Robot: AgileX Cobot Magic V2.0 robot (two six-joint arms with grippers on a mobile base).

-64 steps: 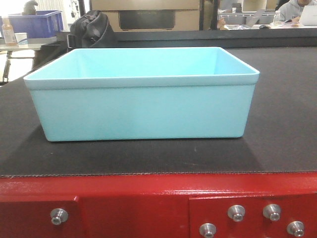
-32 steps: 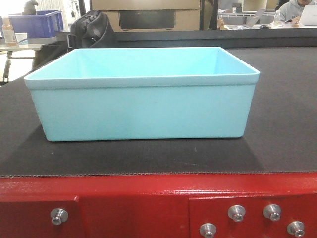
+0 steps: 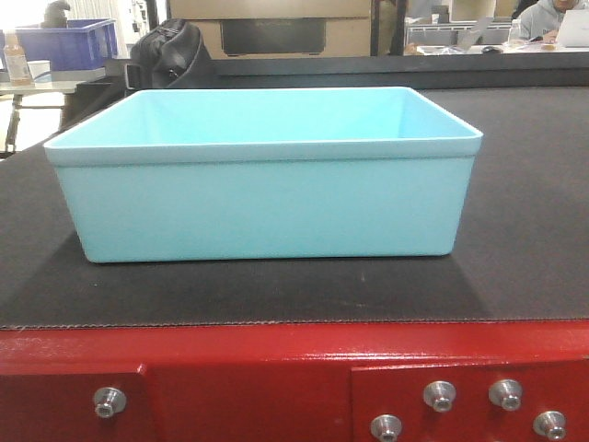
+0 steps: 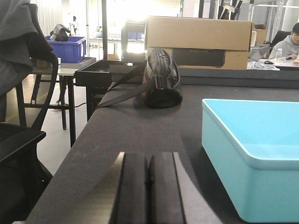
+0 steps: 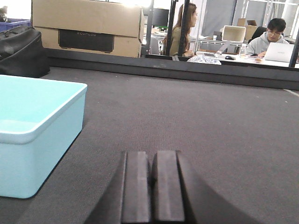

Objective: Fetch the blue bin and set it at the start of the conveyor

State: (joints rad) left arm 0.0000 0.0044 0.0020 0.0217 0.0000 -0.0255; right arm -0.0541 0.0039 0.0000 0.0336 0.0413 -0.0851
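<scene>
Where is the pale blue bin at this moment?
In the front view the blue bin sits on the black belt at the conveyor start, just behind the red frame, with neither end effector touching it.

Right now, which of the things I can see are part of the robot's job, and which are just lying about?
Part of the job:
- blue bin, sitting on the belt
- conveyor start, black belt over a red frame
- left fingers and right fingers, both closed and empty, one on each side of the bin

Just lying about:
- black bag
- cardboard box
- dark blue bin
- laptop
</scene>
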